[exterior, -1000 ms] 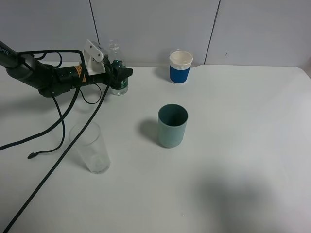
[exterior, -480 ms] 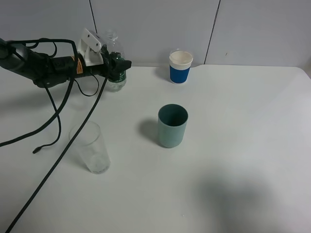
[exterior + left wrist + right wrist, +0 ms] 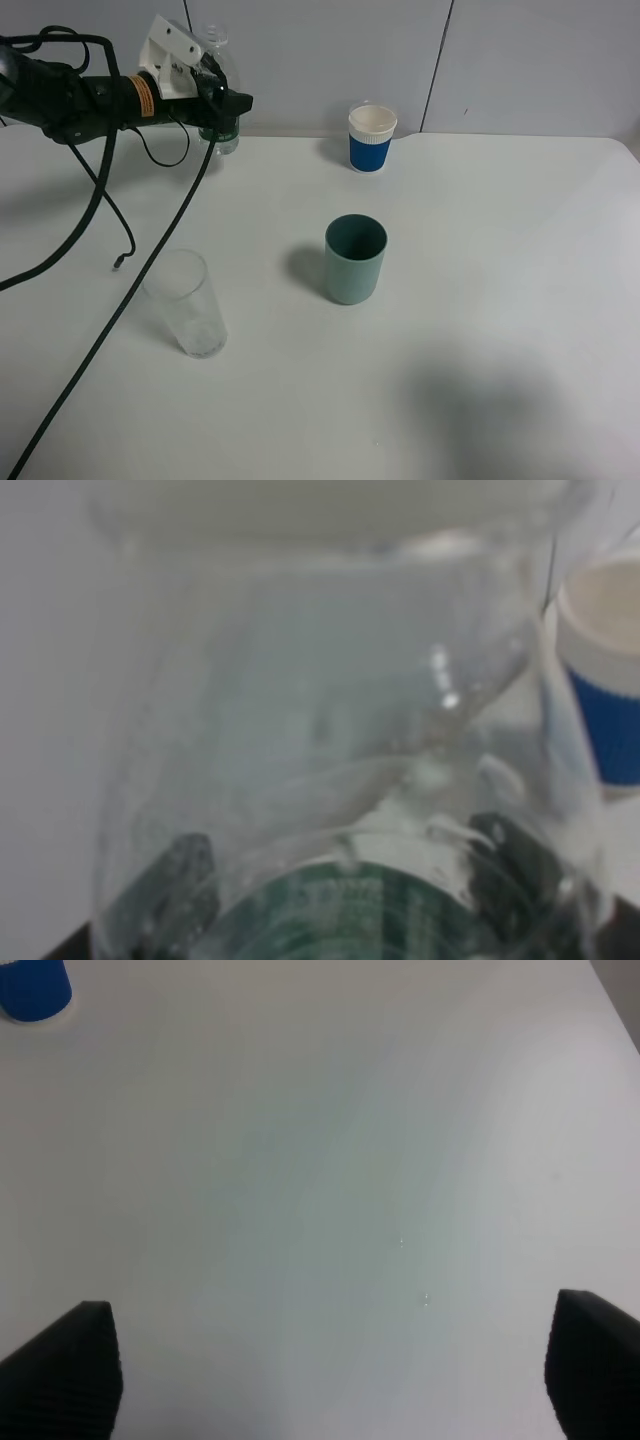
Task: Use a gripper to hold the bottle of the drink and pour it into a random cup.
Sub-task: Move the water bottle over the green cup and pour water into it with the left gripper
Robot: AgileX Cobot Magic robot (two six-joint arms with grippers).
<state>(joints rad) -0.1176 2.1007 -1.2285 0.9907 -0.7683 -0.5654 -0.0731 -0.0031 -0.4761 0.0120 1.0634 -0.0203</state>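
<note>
My left gripper (image 3: 228,106) is shut on the bottle of the drink (image 3: 223,138), a small clear bottle with a dark green label, and holds it upright above the table's far left. In the left wrist view the bottle (image 3: 330,740) fills the frame, with dark fingers (image 3: 180,890) on either side of its label. The teal-green cup (image 3: 355,260) stands mid-table, well to the right of and nearer than the bottle. My right gripper (image 3: 330,1380) is open and empty over bare white table; it does not show in the exterior view.
A blue and white paper cup (image 3: 371,138) stands at the back centre and also shows in the left wrist view (image 3: 605,680). A clear tall glass (image 3: 187,305) stands front left. Black cables (image 3: 120,300) trail across the left of the table.
My left gripper has lifted the bottle off the table and carried it up and to the left. The cups and glass have not moved.
</note>
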